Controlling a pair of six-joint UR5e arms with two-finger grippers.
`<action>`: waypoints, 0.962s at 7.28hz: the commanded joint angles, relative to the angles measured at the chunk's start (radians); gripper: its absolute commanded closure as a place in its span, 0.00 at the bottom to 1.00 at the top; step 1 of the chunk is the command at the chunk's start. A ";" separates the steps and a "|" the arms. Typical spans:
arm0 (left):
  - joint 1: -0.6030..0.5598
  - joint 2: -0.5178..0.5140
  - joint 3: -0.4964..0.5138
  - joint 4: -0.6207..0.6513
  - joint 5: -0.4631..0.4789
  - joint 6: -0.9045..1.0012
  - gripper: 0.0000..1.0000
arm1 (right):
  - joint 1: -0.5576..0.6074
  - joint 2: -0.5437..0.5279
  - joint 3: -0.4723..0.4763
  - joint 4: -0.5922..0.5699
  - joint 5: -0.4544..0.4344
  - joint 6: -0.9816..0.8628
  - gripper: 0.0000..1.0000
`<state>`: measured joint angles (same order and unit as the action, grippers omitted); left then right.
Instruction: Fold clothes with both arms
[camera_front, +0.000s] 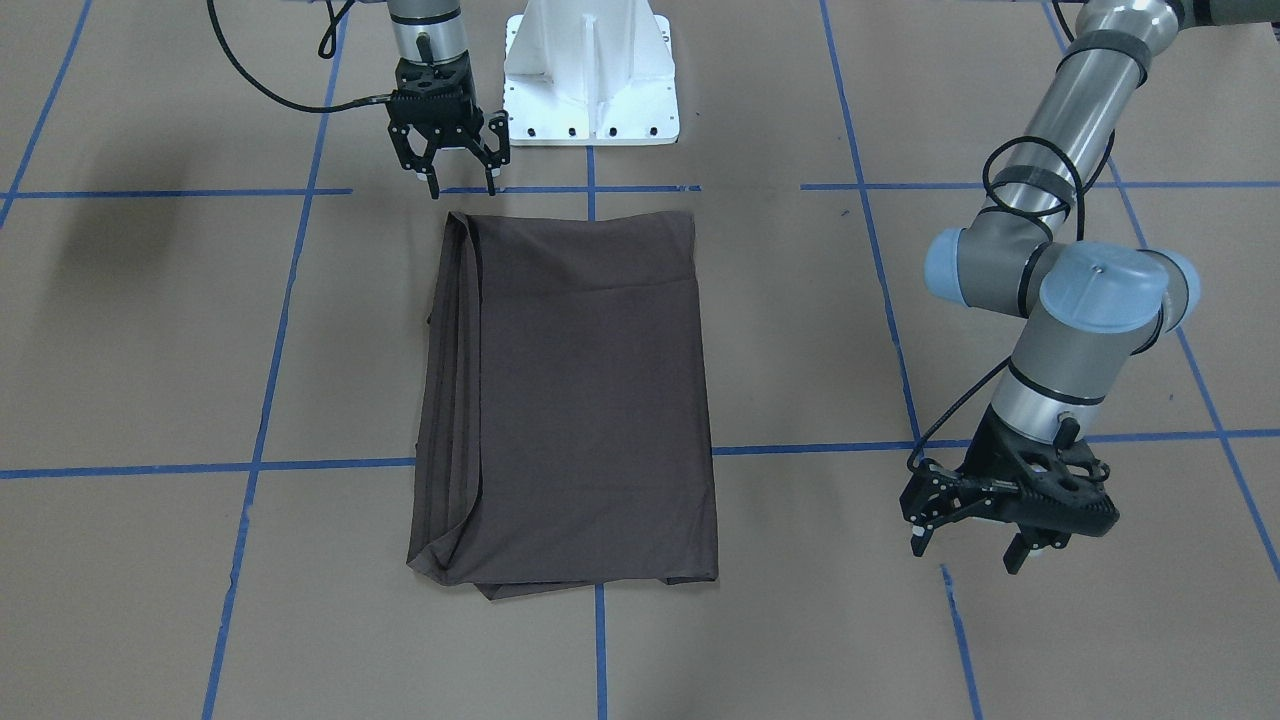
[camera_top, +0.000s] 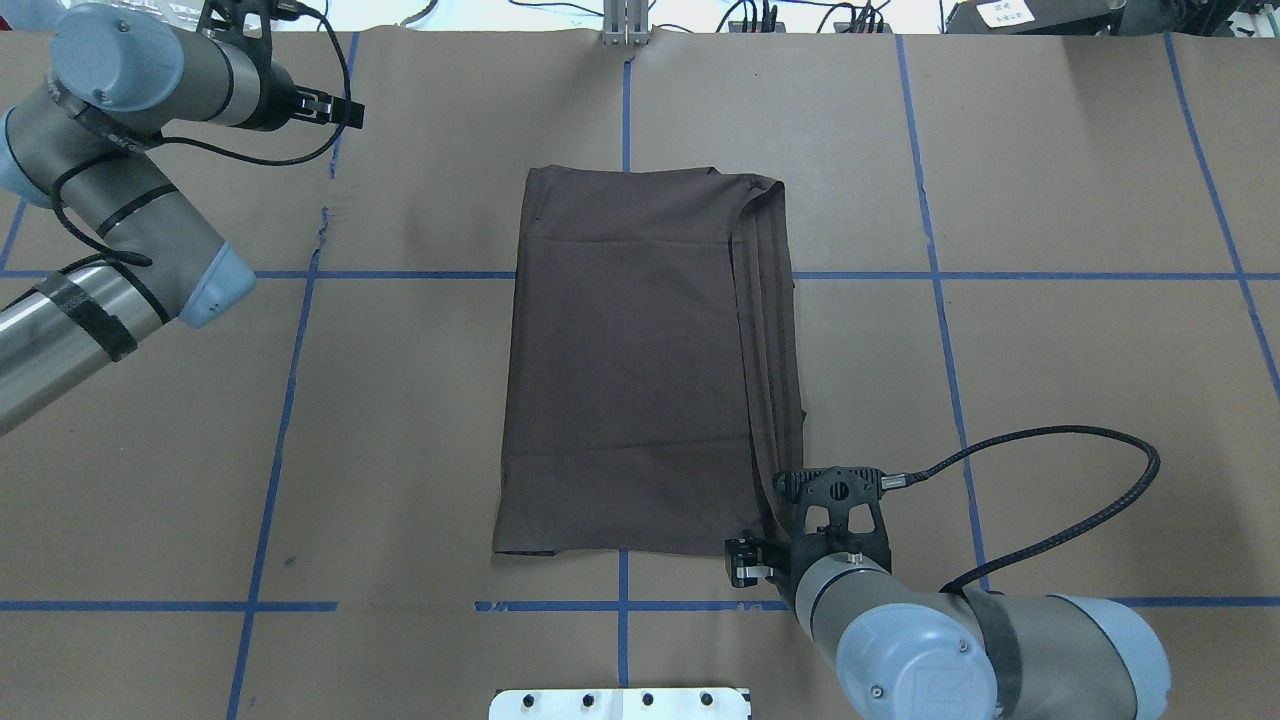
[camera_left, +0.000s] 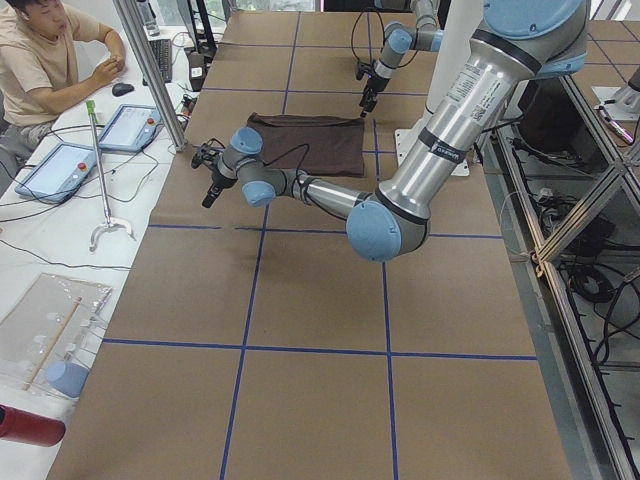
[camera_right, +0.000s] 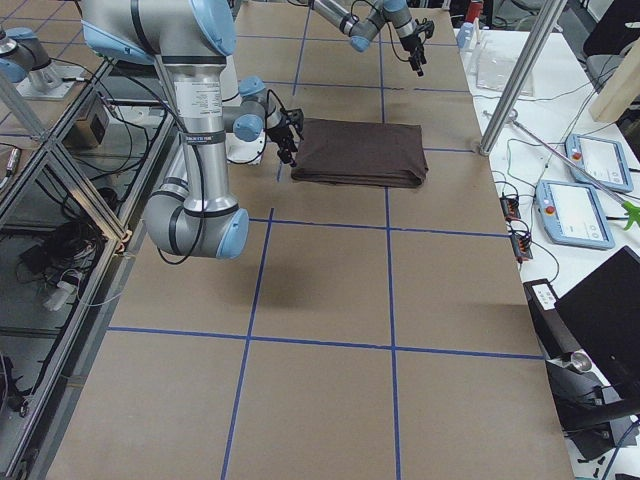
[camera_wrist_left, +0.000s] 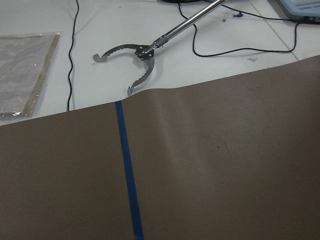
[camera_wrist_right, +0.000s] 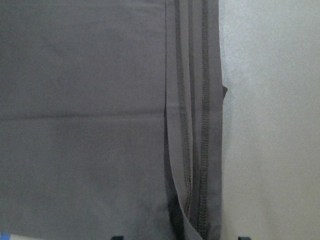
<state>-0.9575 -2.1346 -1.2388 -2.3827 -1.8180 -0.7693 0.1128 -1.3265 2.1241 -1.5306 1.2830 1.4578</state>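
Note:
The dark brown T-shirt (camera_front: 580, 400) lies folded into a tall rectangle at the table's middle. Its layered hems are stacked along one long side (camera_top: 770, 330). The collar, logo and tags are hidden. My right gripper (camera_front: 462, 182) is open and empty, pointing down just above the table at the shirt's corner nearest the base. The right wrist view looks straight down on the shirt's hems (camera_wrist_right: 195, 150). My left gripper (camera_front: 968, 550) is open and empty. It hovers over bare table, well out to the side of the shirt's far end.
The white pedestal base (camera_front: 590, 80) stands close behind the shirt. Blue tape lines (camera_front: 260, 420) cross the brown paper cover. The left wrist view shows the table's edge and a metal grabber tool (camera_wrist_left: 142, 55) beyond it. An operator (camera_left: 40, 50) sits at tablets there.

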 joint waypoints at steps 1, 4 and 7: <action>0.002 0.036 -0.057 0.002 -0.023 -0.033 0.00 | 0.091 0.036 -0.047 -0.013 0.074 -0.138 0.00; 0.022 0.036 -0.051 0.002 -0.024 -0.031 0.00 | 0.123 0.156 -0.164 -0.145 0.142 -0.193 0.00; 0.023 0.038 -0.050 0.000 -0.023 -0.031 0.00 | 0.117 0.148 -0.176 -0.191 0.148 -0.255 0.00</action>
<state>-0.9360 -2.0975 -1.2898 -2.3821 -1.8410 -0.8008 0.2349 -1.1757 1.9554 -1.7100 1.4270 1.2164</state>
